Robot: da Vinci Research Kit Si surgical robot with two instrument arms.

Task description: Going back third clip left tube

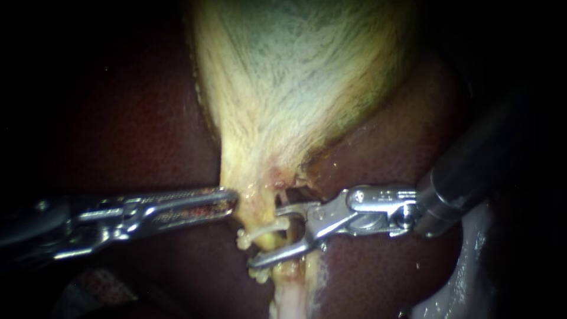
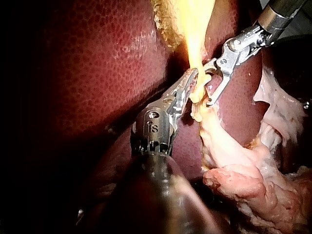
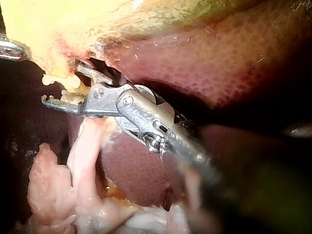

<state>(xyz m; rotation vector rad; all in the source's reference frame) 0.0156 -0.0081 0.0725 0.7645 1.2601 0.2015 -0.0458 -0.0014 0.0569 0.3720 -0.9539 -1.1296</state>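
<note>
Our left instrument, entering from nine o'clock, gripped the gallbladder at its neck; our right instrument, from three o'clock, held jaws open around the tube.

A surgical practice bench, I'd say; a dark red liver and a pale yellow gallbladder lie bare under close bright light, blackness all round; the slim steel left instrument and right instrument reach in.

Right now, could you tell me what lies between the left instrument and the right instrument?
The yellowish tube below the gallbladder, with a pale clip across it, as the endoscope view shows; the right instrument has its open jaws astride it.
</note>
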